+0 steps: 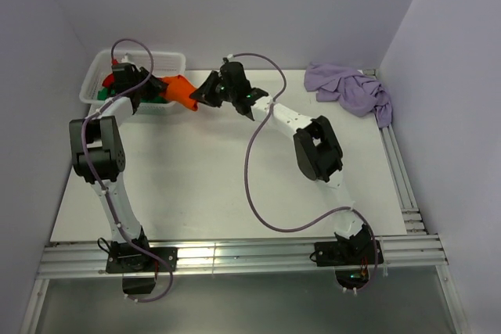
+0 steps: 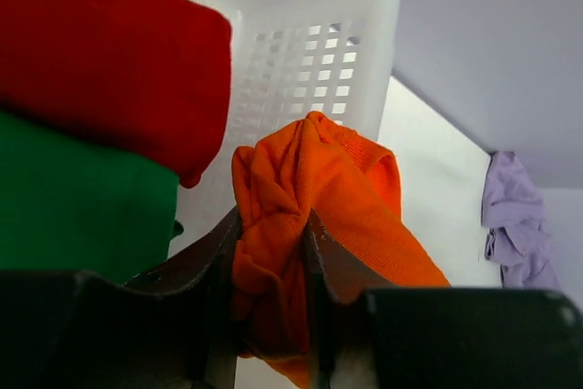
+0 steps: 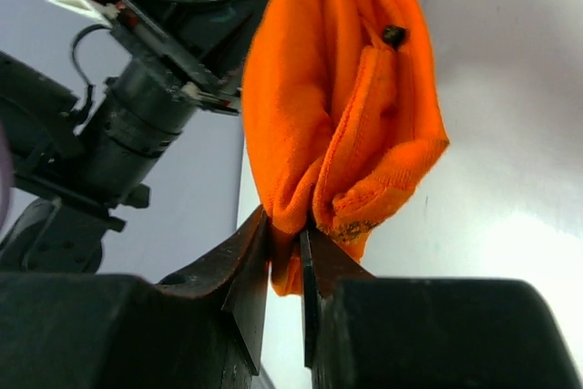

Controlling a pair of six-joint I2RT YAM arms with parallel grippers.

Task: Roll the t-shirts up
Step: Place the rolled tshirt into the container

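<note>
Left gripper (image 2: 271,225) and right gripper (image 3: 284,225) both clamp the orange t-shirt (image 1: 180,90), bunched between them just beside the white basket (image 1: 168,59), likely for spreading on the bench (image 1: 203,177). Lilac t-shirt (image 1: 348,87) lies crumpled, well apart from the basket.

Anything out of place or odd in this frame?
The orange t-shirt is bunched in a wad, pinched by both the left claw and right claw beside the basket. The lilac t-shirt lies crumpled in the far right corner of the table.
</note>
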